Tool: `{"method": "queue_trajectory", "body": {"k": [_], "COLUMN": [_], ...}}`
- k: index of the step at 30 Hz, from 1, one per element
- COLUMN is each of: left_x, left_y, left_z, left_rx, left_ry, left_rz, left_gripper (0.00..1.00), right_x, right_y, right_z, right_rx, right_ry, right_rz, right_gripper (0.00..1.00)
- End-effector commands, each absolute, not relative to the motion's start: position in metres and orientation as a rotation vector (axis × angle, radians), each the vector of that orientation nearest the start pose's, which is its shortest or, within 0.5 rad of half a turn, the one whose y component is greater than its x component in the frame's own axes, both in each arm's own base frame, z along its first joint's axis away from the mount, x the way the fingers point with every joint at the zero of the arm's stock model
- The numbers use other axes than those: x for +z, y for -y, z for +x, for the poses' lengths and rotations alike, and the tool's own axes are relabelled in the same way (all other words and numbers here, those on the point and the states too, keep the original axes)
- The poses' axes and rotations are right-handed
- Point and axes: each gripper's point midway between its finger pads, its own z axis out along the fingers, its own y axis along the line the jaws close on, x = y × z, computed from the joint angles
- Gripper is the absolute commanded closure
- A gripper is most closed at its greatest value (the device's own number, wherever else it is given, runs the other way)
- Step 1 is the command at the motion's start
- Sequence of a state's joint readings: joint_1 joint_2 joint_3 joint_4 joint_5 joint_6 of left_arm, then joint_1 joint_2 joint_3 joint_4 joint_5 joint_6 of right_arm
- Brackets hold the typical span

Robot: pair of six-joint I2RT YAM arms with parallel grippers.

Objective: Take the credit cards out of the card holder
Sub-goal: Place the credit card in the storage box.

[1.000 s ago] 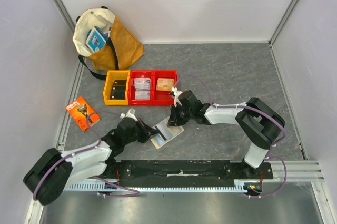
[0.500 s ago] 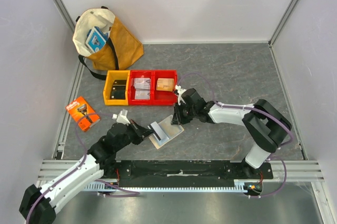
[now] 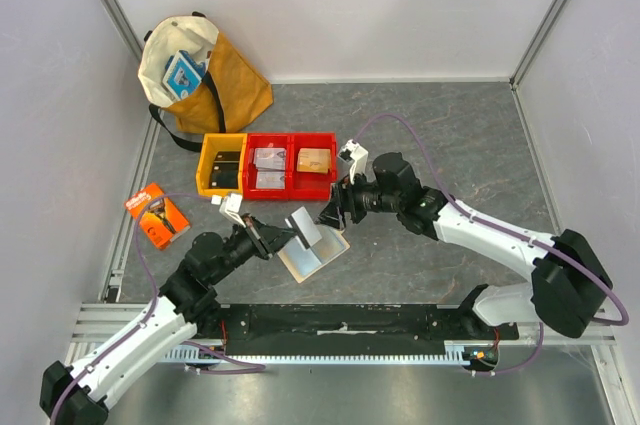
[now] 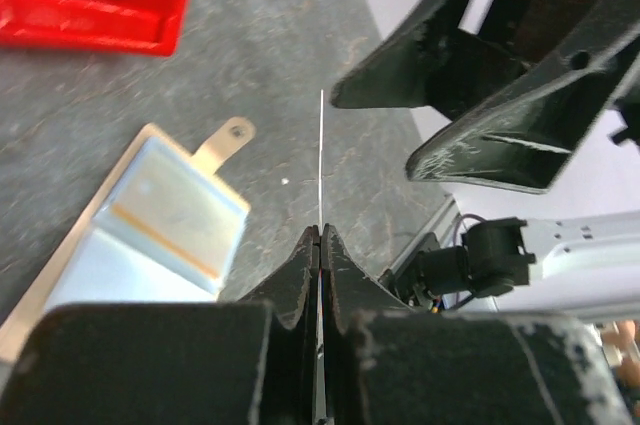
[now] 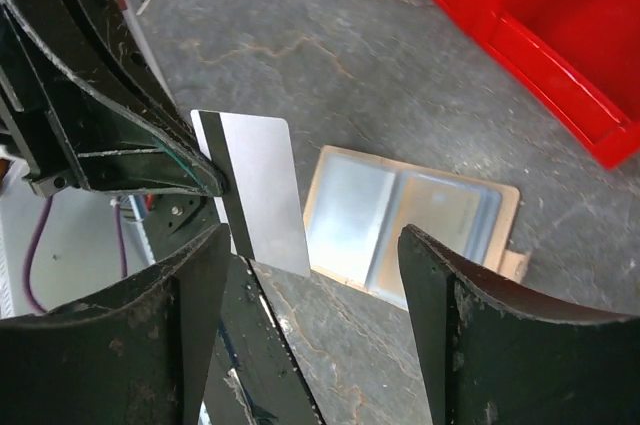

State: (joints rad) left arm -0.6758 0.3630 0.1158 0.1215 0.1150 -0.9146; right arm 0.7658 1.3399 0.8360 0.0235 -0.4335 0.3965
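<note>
Currently held: the left pincer (image 4: 320, 245) is closed tight on one edge of the light grey credit card (image 5: 255, 190) and holds it lifted above the desk (image 3: 450, 135).
Right pincer: the right pincer (image 3: 333, 207) stands wide with nothing between its fingers. It is near the card but not touching it.
Direction: the card lies straight ahead of the right pincer, its flat face turned toward it.
Short axis: it runs outward from the left jaws and points toward the right pincer, and the far long edge is free.
Nearer arm: the left has the card already, and the right is just beside it.
Card holder: the card holder (image 3: 315, 257) lies opened flat on the desk, below and between both pincers, touched by neither.
Sleeves: the sleeves (image 5: 345, 210) seem to contain something more, but I cannot tell for sure.
Coming move, as I judge: either the right fingers must close over the free edge, or the left must put the card down beside the holder.
</note>
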Motion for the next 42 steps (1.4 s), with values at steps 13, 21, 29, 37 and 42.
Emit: {"method": "queue_trajectory", "body": {"k": [13,21,29,37,42], "left_x": [0.241,0.234,0.222,0.229,0.245], "left_y": [0.235,0.232,0.211,0.218,0.240], "left_z": [0.163,0.182,0.206,0.213,0.220], "left_rx": [-1.411,-1.351,-1.214,-1.173,-1.252], "left_ry": [-1.516,-1.591,-1.812,-2.057,-2.094], "left_rz": [0.199,0.082,-0.252,-0.502,-0.501], "left_gripper": [0.98,0.81,0.22,0.15,0.14], "right_x": [0.202,0.195,0.199,0.218,0.221], "right_y": [-0.345,-0.334,-0.285,-0.256,-0.264], "right_z": [0.170,0.185,0.242,0.251,0.240], "right_rx": [1.464,1.271,0.646,-0.011,-0.137], "right_ry": [-1.833,-1.837,-1.772,-1.600,-1.526], "right_rz": [-0.967,-1.004,-0.950,-0.885,-0.920], "right_gripper": [0.53,1.00,1.00,1.00,0.99]}}
